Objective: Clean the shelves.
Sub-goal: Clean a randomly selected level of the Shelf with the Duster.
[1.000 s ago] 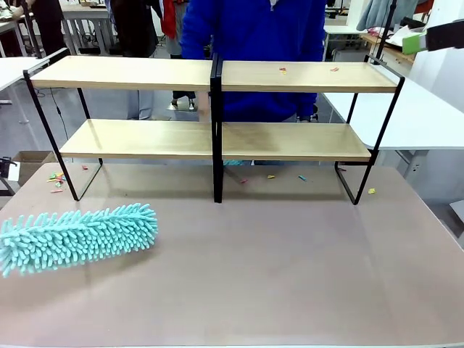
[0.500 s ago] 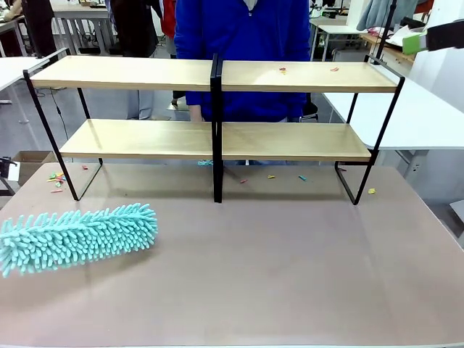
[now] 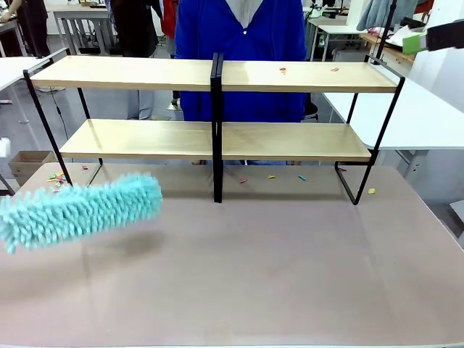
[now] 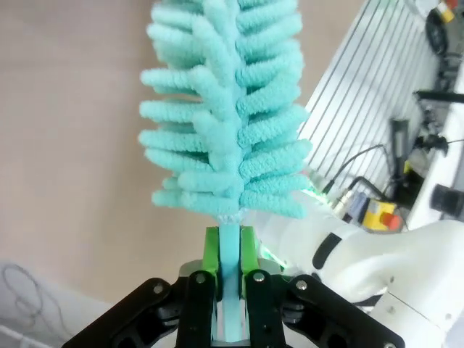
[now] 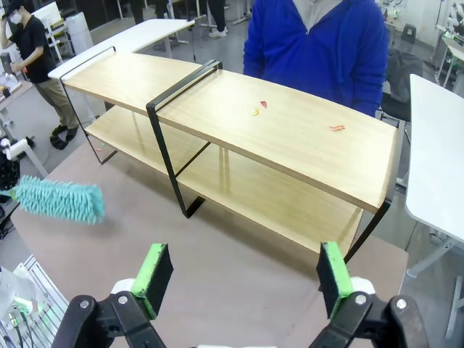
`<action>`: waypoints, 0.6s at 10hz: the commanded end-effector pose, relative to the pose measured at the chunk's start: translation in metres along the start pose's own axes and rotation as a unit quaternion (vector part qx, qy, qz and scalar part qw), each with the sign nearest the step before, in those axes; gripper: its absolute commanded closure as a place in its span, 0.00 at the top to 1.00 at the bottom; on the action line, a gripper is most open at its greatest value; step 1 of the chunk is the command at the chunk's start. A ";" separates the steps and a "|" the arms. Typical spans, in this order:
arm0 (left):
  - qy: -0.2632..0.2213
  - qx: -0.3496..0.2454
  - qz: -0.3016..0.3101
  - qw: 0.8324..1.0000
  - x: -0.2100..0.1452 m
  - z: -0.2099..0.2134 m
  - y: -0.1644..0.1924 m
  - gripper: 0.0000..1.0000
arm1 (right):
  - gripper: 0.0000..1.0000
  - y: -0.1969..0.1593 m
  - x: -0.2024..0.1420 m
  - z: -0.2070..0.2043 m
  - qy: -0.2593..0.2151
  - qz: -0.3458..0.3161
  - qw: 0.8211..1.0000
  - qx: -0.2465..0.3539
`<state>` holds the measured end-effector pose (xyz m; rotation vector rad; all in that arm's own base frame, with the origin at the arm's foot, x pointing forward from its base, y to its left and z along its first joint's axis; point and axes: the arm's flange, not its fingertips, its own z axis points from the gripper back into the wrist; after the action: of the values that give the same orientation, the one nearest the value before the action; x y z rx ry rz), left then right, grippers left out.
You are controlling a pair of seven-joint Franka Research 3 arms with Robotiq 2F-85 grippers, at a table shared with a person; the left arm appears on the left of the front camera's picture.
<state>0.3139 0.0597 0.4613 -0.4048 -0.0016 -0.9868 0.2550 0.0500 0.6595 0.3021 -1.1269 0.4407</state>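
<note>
The shelves [image 3: 145,72] stand at the far side of the tabletop, a two-tier light-wood rack on a black frame; they also show in the right wrist view [image 5: 290,130]. Small coloured scraps [image 3: 283,70] lie on the upper right board. A teal fluffy duster [image 3: 80,210] hovers above the table at the left, blurred. My left gripper [image 4: 230,279] is shut on the duster's handle [image 4: 230,254]. The duster [image 5: 61,201] appears far left in the right wrist view. My right gripper [image 5: 243,272] hangs open high above the table with nothing between its green pads.
A person in a blue top [image 3: 243,43] stands behind the shelves. More coloured scraps [image 3: 56,176] lie on the table at the left and under the lower right board [image 3: 301,177]. White tables [image 3: 406,116] flank the right side.
The duster has lifted off the tabletop and moved up and slightly toward the shelves. The person behind has shifted a little, the hand gone from between the boards.
</note>
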 end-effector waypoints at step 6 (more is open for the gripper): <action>-0.334 -0.026 -0.102 0.937 -0.079 0.196 0.001 0.12 | 1.00 0.000 0.000 -0.001 0.000 -0.001 1.000 0.000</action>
<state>0.2893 0.1736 0.6159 -0.7016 -0.5595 -0.9995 0.2550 0.0500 0.6595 0.3022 -1.1270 0.4406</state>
